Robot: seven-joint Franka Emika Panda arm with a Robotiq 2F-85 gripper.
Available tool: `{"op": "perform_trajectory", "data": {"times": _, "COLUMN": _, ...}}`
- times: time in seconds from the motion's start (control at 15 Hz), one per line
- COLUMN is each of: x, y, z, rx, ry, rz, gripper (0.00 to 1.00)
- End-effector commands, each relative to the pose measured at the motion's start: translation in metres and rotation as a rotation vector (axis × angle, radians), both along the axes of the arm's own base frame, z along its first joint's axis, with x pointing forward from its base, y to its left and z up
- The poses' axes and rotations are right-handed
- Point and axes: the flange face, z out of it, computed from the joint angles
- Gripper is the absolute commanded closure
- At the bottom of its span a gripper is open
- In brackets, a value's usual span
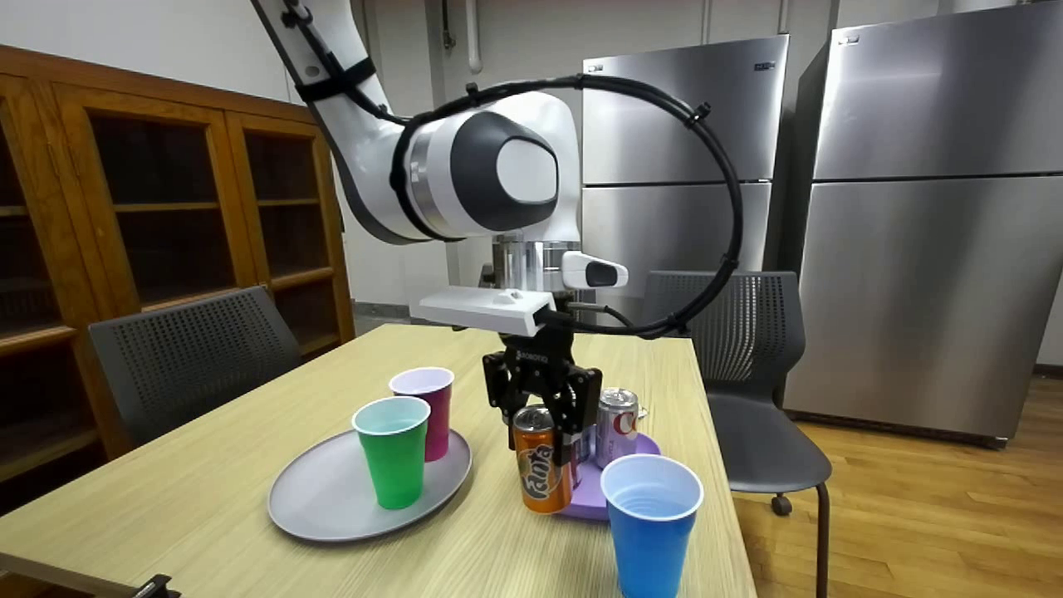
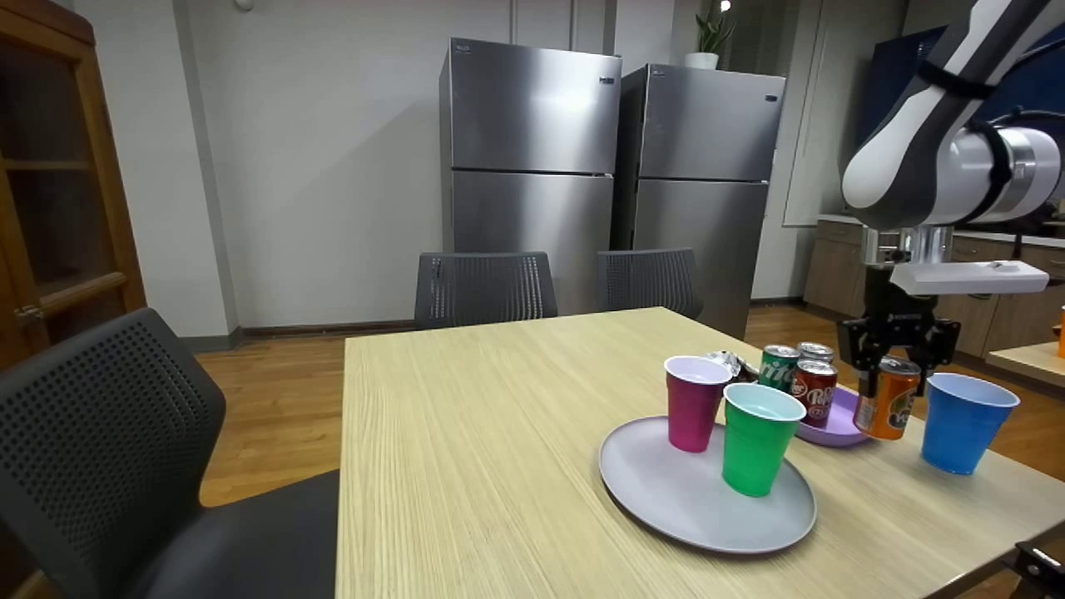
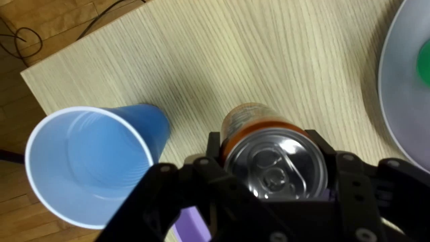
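Note:
My gripper (image 1: 538, 440) is shut on an orange Fanta can (image 1: 540, 486). In the wrist view the fingers (image 3: 263, 141) sit on both sides of the can's silver top (image 3: 275, 161). The can is about upright, beside the purple plate (image 1: 585, 502); I cannot tell whether it touches the table. The gripper (image 2: 894, 383) and can (image 2: 894, 412) also show in an exterior view. A blue cup (image 2: 965, 424) stands close by, at left in the wrist view (image 3: 144, 124). On the purple plate are a green can (image 2: 778, 368), a dark red can (image 2: 813, 395) and a silver can (image 1: 617, 428).
A grey plate (image 1: 320, 490) holds a green cup (image 1: 394, 457) and a magenta cup (image 1: 438, 415). A crumpled foil wrapper (image 2: 736, 364) lies behind the cups. Dark chairs (image 1: 722, 332) stand round the wooden table (image 2: 466, 433). A black cable loops beside the arm.

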Motion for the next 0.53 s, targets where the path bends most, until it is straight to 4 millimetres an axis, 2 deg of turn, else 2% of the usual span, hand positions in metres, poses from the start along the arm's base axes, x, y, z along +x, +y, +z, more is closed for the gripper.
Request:
{"op": "perform_trajectory", "data": {"times": 0.0, "x": 0.015, "y": -0.018, "z": 0.004, "rx": 0.007, "ry": 0.024, "rz": -0.029, "gripper": 0.62}}
{"op": "perform_trajectory", "data": {"times": 0.47, "x": 0.029, "y": -0.041, "z": -0.001, "rx": -0.003, "ry": 0.049, "rz": -0.063, "gripper": 0.62}}
